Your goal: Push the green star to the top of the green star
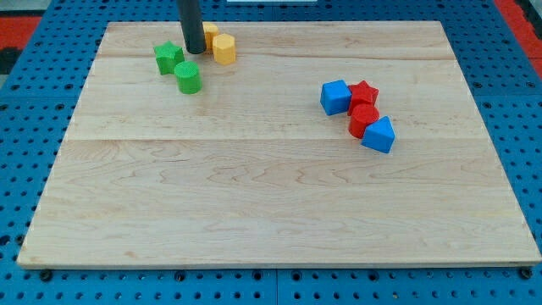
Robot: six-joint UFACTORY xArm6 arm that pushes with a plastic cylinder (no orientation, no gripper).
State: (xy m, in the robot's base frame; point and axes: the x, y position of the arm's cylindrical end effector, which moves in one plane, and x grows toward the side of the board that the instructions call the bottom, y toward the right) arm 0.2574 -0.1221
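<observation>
Closest thing to the camera is just the front edge of the wooden board (279,258), pale planks with the grain running sideways, sitting on a blue pegboard-style table (525,127) full of little holes. There's a bit of red showing at the view's top corners, can't tell what it is.

The rod comes down near the view's top left and my tip (194,51) sits on the board right in the middle of a little cluster. No gripper on this thing, so nothing to be spread or pinching, it's just a plain rod end. The green star (168,58) is just to the view's left of my tip, very close, can't tell if they touch. A green cylinder (188,78) sits just below my tip. A yellow block (223,48) is right beside the tip on the view's right, with another yellow block (209,35) half hidden behind the rod.

Well away to the right and lower down: blue cube (335,97), red star (363,92), a second red block (363,119) and a blue wedge-ish block (378,135), all bunched together
</observation>
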